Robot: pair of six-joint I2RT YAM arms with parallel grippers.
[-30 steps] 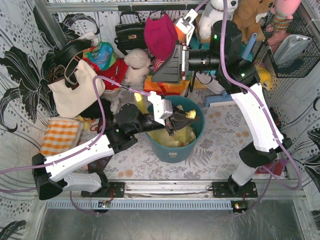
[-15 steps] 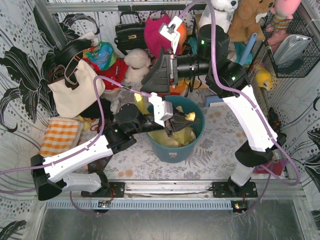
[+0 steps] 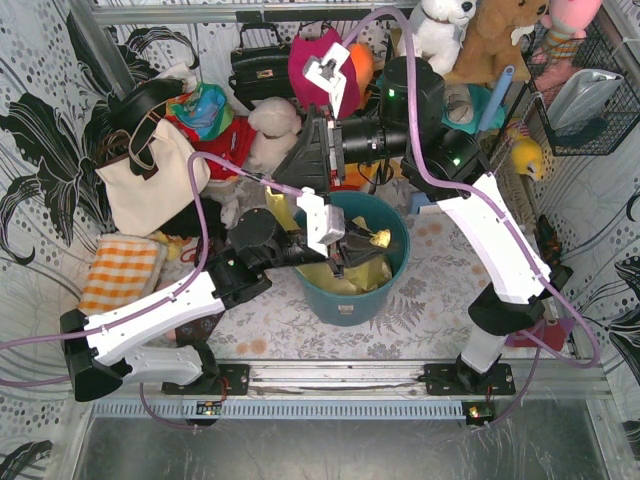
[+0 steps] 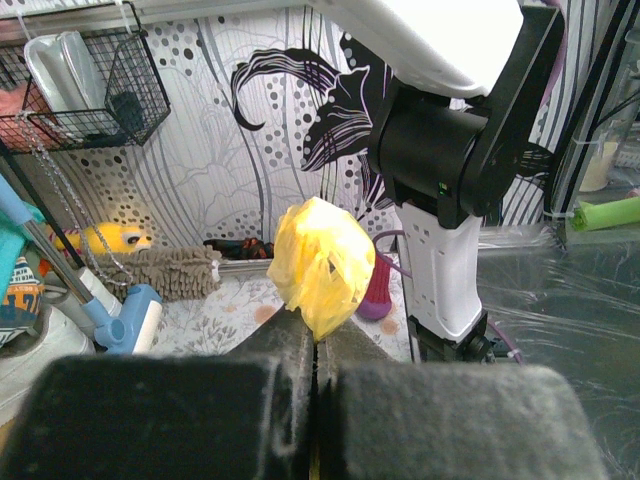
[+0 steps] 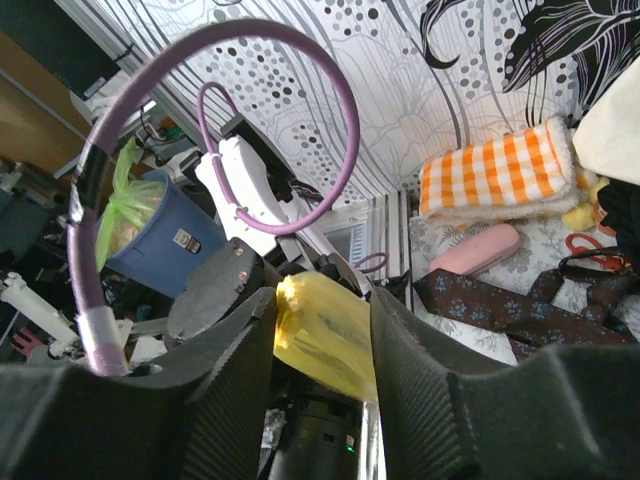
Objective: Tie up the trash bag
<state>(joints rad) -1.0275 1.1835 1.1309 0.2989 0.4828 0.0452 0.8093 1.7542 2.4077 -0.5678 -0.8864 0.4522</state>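
The trash bag (image 3: 345, 275), thin yellow plastic, lines the round teal bin (image 3: 360, 300) at the table's middle. My left gripper (image 3: 350, 245) reaches over the bin from the left and is shut on a bunched tuft of the bag (image 4: 320, 255), which puffs out past the pressed fingertips of this gripper (image 4: 318, 335). My right gripper (image 3: 295, 185) points left and down at the bin's far left rim. A raised flap of the bag (image 5: 320, 340) stands between its spread fingers, so the right gripper (image 5: 320, 300) is open around it.
A cream tote (image 3: 150, 180), a black handbag (image 3: 262, 65) and plush toys (image 3: 440, 25) crowd the back. An orange checked cloth (image 3: 120, 270) lies at left, and a wire basket (image 3: 585, 100) hangs at right. A blue mop head (image 4: 130, 310) sits beyond the bin.
The right arm has swung left and down from the back, bringing its gripper to the bag flap at the bin's left rim, with its fingers narrowing. The left gripper has held still.
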